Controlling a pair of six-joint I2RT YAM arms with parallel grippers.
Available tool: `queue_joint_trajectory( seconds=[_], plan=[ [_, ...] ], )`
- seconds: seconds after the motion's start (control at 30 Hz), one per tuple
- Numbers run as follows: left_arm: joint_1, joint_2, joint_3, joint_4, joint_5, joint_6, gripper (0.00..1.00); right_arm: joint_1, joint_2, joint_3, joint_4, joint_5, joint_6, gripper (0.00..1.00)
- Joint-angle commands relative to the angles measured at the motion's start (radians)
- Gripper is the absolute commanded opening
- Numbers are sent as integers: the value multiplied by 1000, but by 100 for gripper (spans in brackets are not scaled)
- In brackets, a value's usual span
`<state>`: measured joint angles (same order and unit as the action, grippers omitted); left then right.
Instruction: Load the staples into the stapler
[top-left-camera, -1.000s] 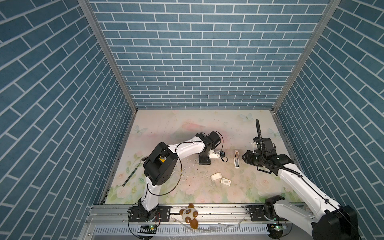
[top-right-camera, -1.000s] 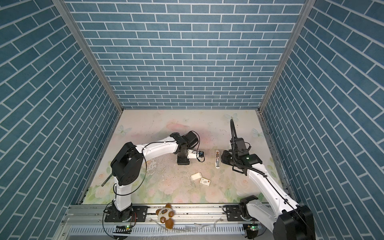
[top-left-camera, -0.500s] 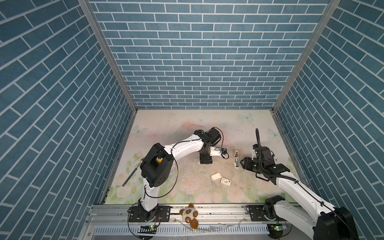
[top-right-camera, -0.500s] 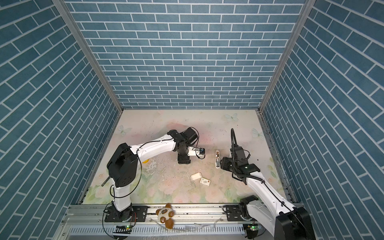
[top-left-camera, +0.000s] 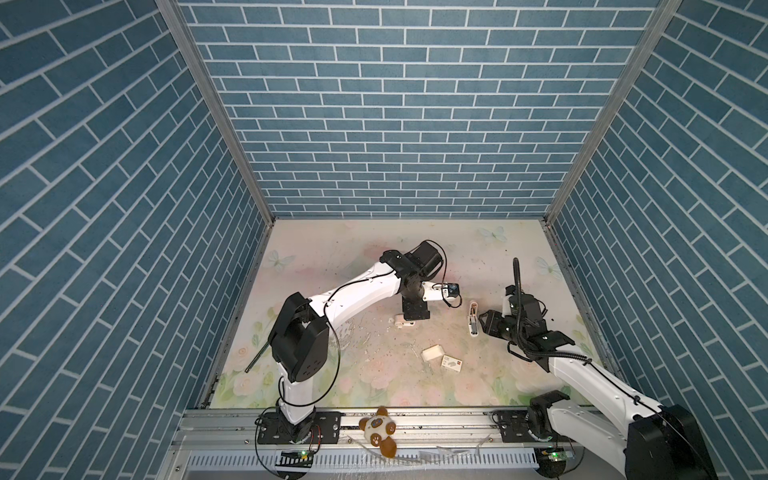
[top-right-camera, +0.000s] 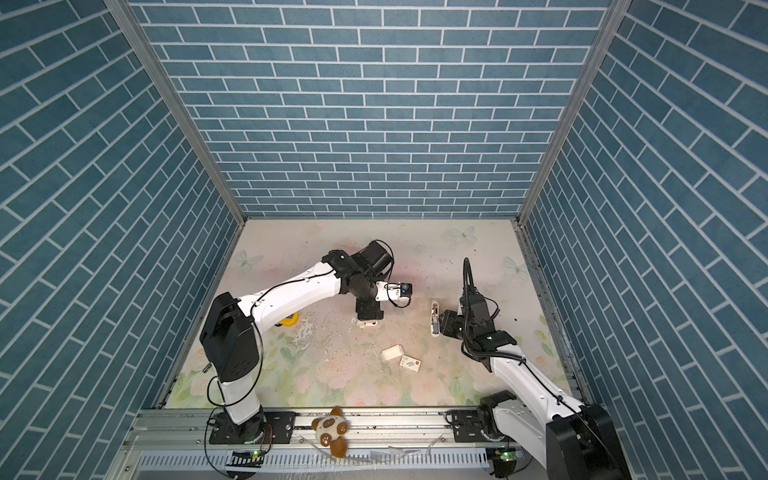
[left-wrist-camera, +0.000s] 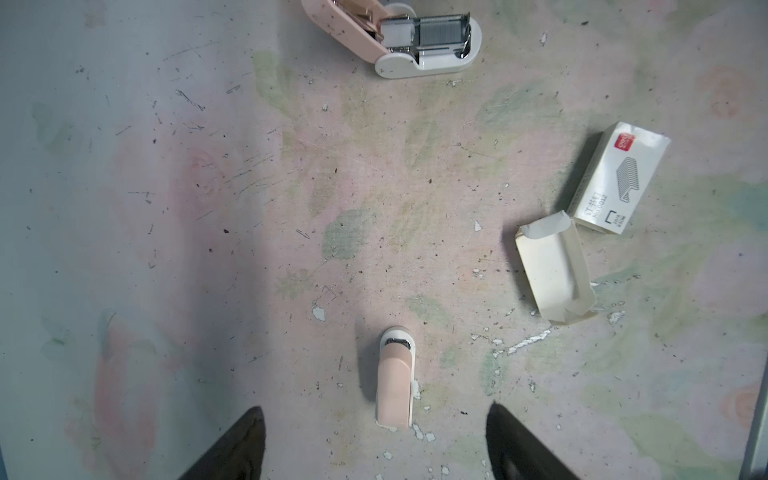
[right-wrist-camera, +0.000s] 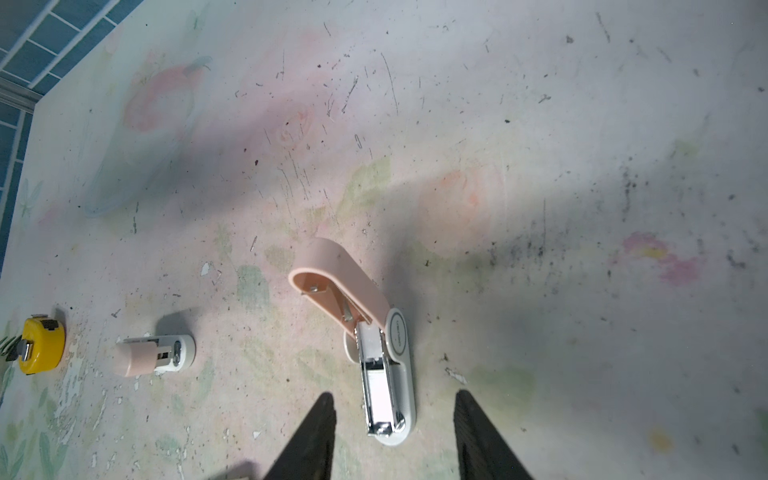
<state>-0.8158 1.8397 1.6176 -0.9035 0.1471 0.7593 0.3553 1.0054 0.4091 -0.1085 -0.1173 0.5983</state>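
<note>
The white sleeve (left-wrist-camera: 615, 178) lies closest to the front edge of the tabletop (top-left-camera: 374, 249), about midway along it. Just beside it is the white tray (left-wrist-camera: 552, 270), which is empty.

Farther in, toward the right edge, the stapler (right-wrist-camera: 399, 340) lies on its white base with the pink lid swung up. A grey strip of staples (left-wrist-camera: 442, 29) sits in the open magazine, ahead of a white block. The loading itself therefore looks done. What seems left is to bring the lid down and shut it. Whether the strip is fully seated cannot be told from here.

The right gripper (right-wrist-camera: 394, 395) has its jaws apart, one on each side of the stapler's front end. Bare tabletop shows between each finger and the base, so it holds nothing.

About level with it, nearer the middle of the tabletop, the left gripper (left-wrist-camera: 374, 415) points down. Its jaws are spread wide over a small pink-and-white gadget (left-wrist-camera: 395, 378) that lies flat between them. They touch neither it nor anything else.
</note>
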Motion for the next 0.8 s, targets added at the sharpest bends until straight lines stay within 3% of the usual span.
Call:
queue_joint_trajectory(
  seconds=[0.0, 0.3, 0.53, 0.77],
  plan=[
    [9, -56, 25, -34, 24, -6, 86, 8, 25, -9, 46, 0, 2, 48],
    [61, -187, -20, -54, 106, -46, 87, 57, 155, 37, 68, 11, -35, 48],
    [137, -287, -106, -22, 163, -67, 88, 161, 264, 113, 7, 162, -59, 48],
    [150, -324, -163, -2, 161, -68, 89, 187, 295, 135, -27, 233, -49, 48]
  ],
)
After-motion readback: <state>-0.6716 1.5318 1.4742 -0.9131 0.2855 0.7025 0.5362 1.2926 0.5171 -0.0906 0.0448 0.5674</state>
